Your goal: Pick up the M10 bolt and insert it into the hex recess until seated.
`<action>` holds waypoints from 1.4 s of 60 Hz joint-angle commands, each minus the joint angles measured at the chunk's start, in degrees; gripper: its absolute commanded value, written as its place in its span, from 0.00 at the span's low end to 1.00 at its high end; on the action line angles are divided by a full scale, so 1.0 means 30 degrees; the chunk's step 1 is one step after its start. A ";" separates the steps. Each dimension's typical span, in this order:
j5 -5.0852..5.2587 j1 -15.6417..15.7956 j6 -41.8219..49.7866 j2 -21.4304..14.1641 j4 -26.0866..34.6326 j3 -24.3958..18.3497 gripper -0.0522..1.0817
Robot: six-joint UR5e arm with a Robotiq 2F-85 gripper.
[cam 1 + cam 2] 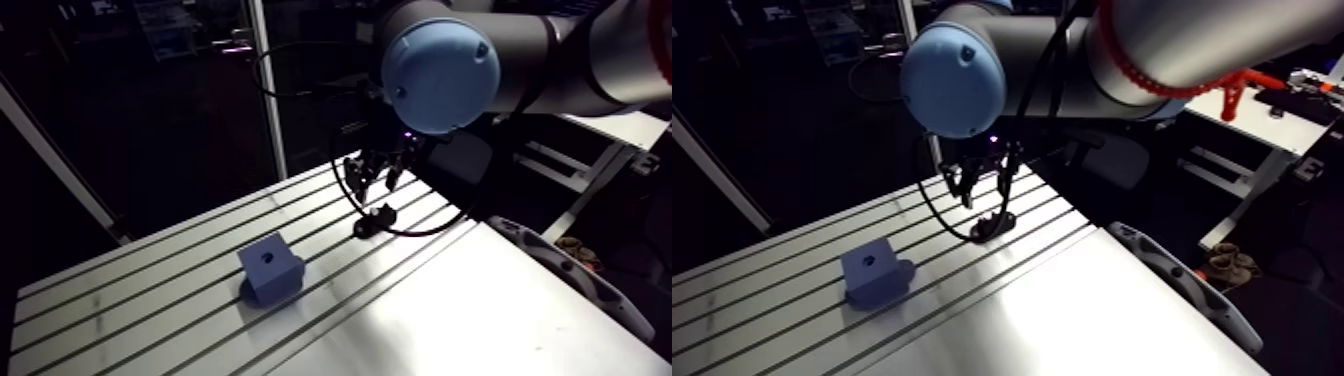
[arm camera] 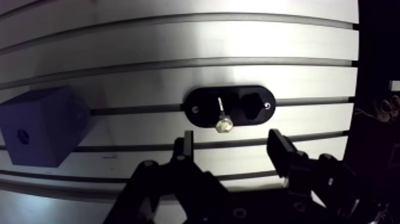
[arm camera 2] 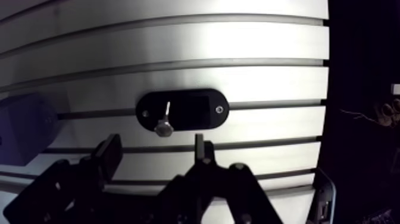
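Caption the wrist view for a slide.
Gripper, jaws open, hovers with the bolt ahead in its black oval holder; blue block to one side.

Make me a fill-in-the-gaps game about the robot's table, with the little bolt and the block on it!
1. The gripper holds nothing, and its two fingers are ___.
2. The bolt rests on an oval holder whose colour is ___.
3. The block standing beside the holder on the slotted table is ___ in colour.

Missing words: open; black; blue.
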 commanded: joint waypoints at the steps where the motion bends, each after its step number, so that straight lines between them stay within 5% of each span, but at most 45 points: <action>1: 0.0002 0.0000 -0.0038 0.0188 -0.0082 0.0028 0.35; 84: 0.0002 -0.0239 0.0109 0.1126 -0.0749 0.0262 0.48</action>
